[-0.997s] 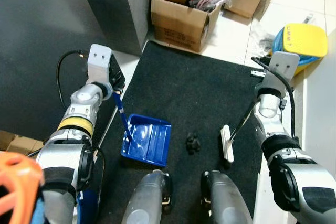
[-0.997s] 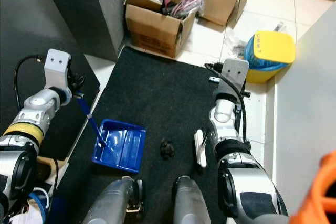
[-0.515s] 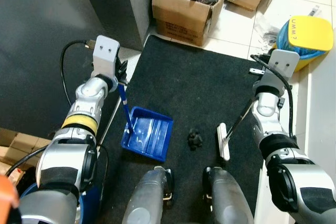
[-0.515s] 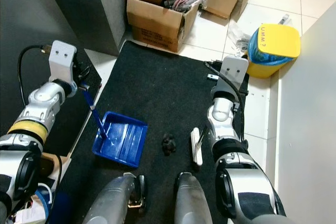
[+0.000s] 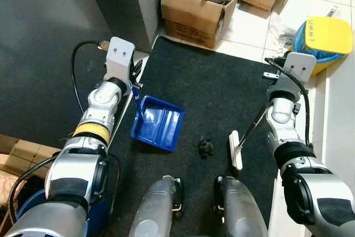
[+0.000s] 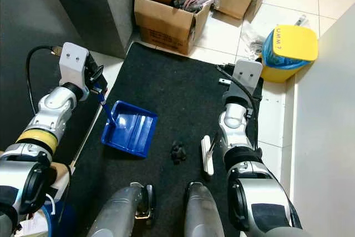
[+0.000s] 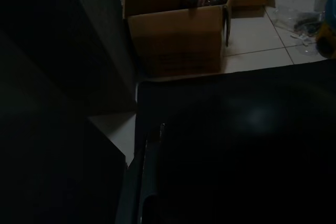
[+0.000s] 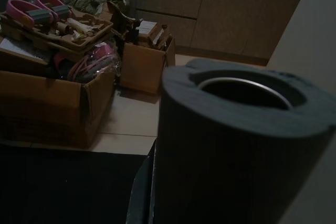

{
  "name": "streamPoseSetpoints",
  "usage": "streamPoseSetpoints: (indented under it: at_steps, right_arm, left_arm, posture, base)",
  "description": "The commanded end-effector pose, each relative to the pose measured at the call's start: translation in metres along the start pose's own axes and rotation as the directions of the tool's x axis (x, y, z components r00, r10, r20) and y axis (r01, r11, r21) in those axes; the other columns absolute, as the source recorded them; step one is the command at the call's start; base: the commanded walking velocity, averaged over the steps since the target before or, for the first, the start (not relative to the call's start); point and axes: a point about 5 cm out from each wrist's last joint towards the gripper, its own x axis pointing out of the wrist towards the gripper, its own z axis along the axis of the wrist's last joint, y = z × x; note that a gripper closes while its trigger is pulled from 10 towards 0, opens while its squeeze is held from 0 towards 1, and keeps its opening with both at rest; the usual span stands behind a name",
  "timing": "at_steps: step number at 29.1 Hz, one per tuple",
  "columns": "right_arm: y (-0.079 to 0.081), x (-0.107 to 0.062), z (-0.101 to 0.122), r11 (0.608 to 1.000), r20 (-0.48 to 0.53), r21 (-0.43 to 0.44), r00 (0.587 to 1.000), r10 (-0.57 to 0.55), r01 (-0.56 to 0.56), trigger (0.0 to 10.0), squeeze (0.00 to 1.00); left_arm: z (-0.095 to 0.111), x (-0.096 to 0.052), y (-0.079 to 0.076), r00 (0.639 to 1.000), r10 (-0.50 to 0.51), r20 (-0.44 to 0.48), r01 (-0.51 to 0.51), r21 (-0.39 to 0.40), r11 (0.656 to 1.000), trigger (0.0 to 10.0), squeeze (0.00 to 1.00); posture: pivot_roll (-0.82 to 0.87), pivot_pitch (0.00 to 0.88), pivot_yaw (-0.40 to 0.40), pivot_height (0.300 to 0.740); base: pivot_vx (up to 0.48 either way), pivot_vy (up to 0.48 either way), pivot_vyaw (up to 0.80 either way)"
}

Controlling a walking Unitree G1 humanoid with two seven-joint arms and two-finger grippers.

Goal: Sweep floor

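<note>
The sweeping looks to be at the gathering step: a small dark clump of debris [image 5: 206, 148] lies on the black mat [image 5: 216, 92] just below the middle of the frame, with the blue dustpan [image 5: 158, 130] to its left and the brush head [image 5: 236, 150] to its right. The left hand [image 5: 135, 76], at upper left, is clamped on the dustpan's blue handle; the right hand [image 5: 275, 79], at the right edge, seems to carry the brush by its thin dark shaft, though I cannot tell how its fingers sit. Next, the brush probably needs to push the clump leftward while the dustpan's open lip comes down flat to the mat beside it. The clump looks crumbly and light.
</note>
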Motion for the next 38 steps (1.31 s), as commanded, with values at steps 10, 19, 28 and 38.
streamPoseSetpoints:
  at_steps: [10, 19, 28, 38]
  right_arm:
    - [-0.008, -0.001, -0.006, 1.0, -0.029, 0.001, 0.999, -0.025, 0.025, 10.0, 0.0]
    - [-0.006, 0.001, -0.004, 1.0, -0.031, 0.008, 0.999, -0.021, 0.022, 10.0, 0.0]
    - [0.001, 0.002, -0.002, 1.0, -0.036, 0.008, 0.999, 0.009, -0.009, 10.0, 0.0]
    - [0.0, 0.001, -0.005, 1.0, -0.044, 0.005, 0.999, 0.004, -0.004, 10.0, 0.0]
  left_arm:
    - [0.009, 0.011, -0.018, 0.997, -0.068, 0.036, 0.073, -0.155, 0.985, 10.0, 0.0]
    - [0.011, -0.006, 0.003, 0.991, -0.096, 0.096, 0.108, -0.13, 0.986, 10.0, 0.0]
    - [-0.015, -0.017, -0.018, 0.99, -0.138, 0.031, 0.14, -0.077, 0.987, 10.0, 0.0]
    - [-0.012, -0.008, -0.031, 0.992, -0.124, 0.024, 0.126, -0.121, 0.985, 10.0, 0.0]
  posture:
    - [-0.08, 0.22, 0.034, 0.74]
    - [-0.04, 0.189, 0.023, 0.74]
    - [-0.02, 0.185, -0.003, 0.74]
    - [-0.03, 0.193, 0.003, 0.74]
  base:
    - [0.0, 0.0, 0.0]
    - [0.0, 0.0, 0.0]
    - [0.0, 0.0, 0.0]
    - [0.0, 0.0, 0.0]
